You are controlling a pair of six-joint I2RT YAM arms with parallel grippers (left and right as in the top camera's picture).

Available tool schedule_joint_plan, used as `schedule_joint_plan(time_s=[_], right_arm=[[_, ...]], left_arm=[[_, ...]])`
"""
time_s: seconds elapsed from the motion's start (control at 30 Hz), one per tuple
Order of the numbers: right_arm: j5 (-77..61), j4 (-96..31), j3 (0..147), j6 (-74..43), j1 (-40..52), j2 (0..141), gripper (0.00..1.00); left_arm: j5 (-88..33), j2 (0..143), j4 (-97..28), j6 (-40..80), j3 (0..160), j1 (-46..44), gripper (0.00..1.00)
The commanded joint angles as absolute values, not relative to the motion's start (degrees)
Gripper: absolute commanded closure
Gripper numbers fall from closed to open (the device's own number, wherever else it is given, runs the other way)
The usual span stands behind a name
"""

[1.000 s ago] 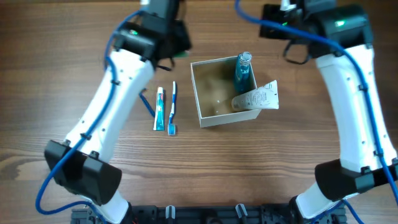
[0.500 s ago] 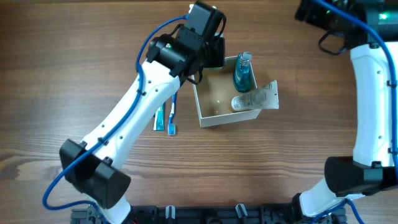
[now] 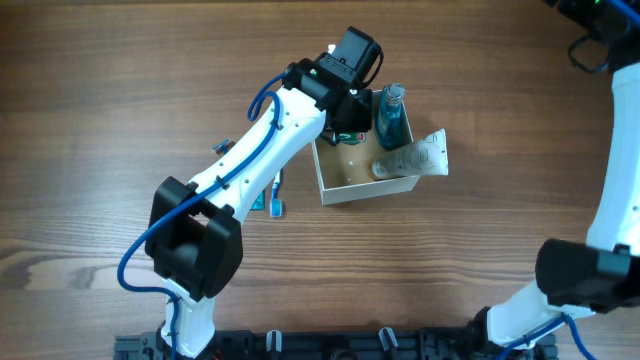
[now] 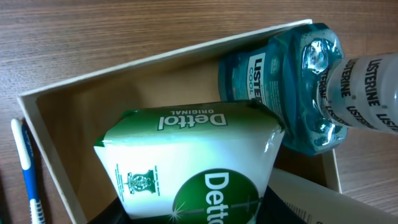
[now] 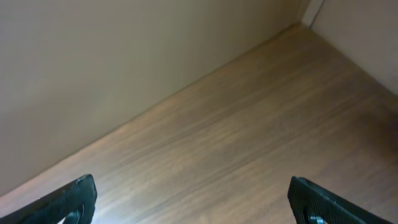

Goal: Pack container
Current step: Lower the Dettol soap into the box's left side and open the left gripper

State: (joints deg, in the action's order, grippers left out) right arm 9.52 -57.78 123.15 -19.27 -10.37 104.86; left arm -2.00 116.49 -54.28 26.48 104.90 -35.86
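Observation:
The container (image 3: 366,190) is a small white-walled box with a tan inside, at the table's middle. It holds a blue Listerine mouthwash bottle (image 3: 390,115) and a white tube (image 3: 414,155) that leans over its right wall. My left gripper (image 3: 347,112) hangs over the box's left half, shut on a white and green Dettol soap packet (image 4: 186,155). In the left wrist view the soap is above the container's floor (image 4: 143,81), beside the bottle (image 4: 292,87). My right gripper (image 5: 193,199) is open and empty over bare table, outside the overhead view.
A blue and white toothbrush (image 3: 277,200) and a toothpaste tube (image 3: 259,201) lie left of the box, partly under my left arm. The toothbrush also shows in the left wrist view (image 4: 28,174). A wall borders the table near the right gripper.
My left arm has swung from left of the box to over it, carrying the soap. My right arm has drawn back up and right, its gripper now out of the overhead view.

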Motion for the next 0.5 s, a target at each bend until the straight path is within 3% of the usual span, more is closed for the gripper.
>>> schedule_joint_plan(time_s=[0.0, 0.47], right_arm=[[14.0, -56.01, 124.11, -19.51, -12.56, 108.49, 0.0], [15.66, -53.1, 124.01, -19.55, -14.33, 115.55, 0.0]], left_arm=[[-3.22, 117.05, -55.13, 27.68, 106.08, -36.16, 0.75], [-3.64, 121.91, -55.09, 30.55, 105.97, -36.27, 0.75]])
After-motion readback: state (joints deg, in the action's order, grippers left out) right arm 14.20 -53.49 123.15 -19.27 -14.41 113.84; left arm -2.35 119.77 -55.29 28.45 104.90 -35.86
